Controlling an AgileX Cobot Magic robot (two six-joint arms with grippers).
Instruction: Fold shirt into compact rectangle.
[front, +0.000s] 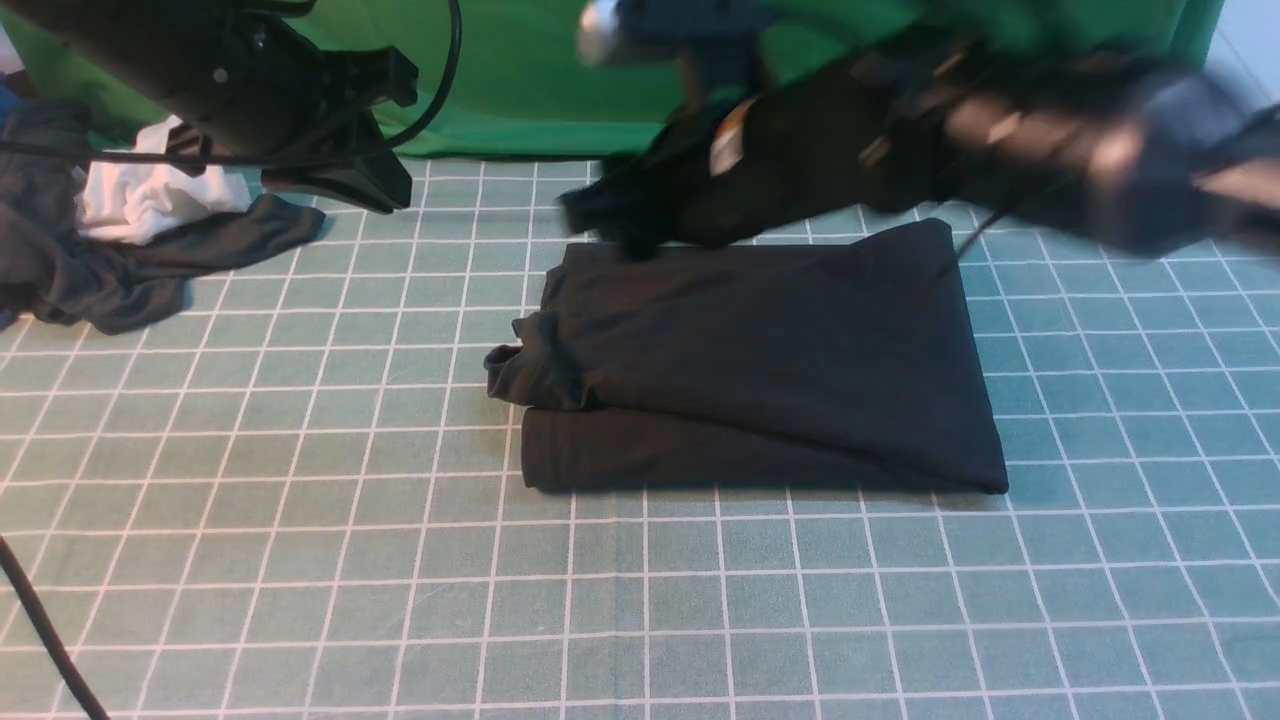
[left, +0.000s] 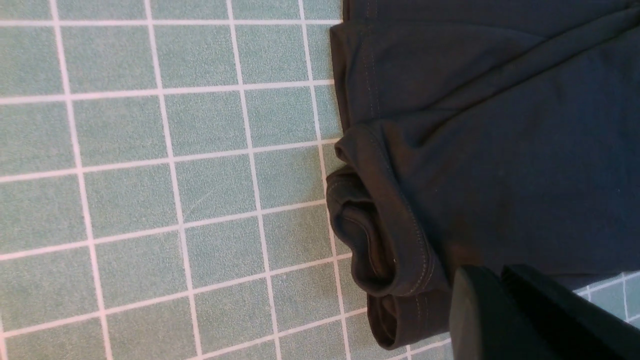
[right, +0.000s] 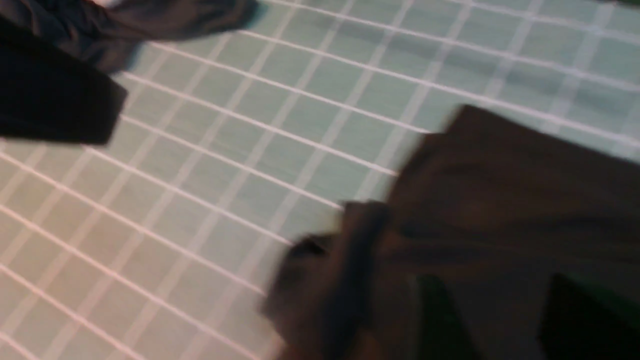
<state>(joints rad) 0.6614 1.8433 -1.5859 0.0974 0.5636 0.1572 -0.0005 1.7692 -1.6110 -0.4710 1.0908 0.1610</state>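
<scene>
**Inspector:** Jaws first. Left gripper (front: 345, 185) hangs above the far left of the mat; its fingers look close together and nothing hangs from them, though I cannot tell for certain how they stand. Right gripper (front: 610, 215) is smeared by motion blur at the far left corner of the shirt; whether it is parted or has any cloth in it, I cannot tell.

**Assistant:** And the work, largest item down?

**Inspector:** Gridded green mat (front: 300, 560) carries everything. On it, right of centre, the shirt (front: 760, 350) lies as a flat, layered, roughly rectangular packet. No chest print or neck label shows.

**Assistant:** So the folding is done?

**Inspector:** Largely, in my judgement. Main folds appear complete. Remaining defect: at the left edge a rolled cuff or hem (left: 370, 235) bulges out past the packet's outline, and the lower layer sits offset from the upper.

**Assistant:** Anything else present?

**Inspector:** Grey garment (front: 90, 270) with a white cloth (front: 140, 195) lies at far left, well apart from the shirt.
</scene>
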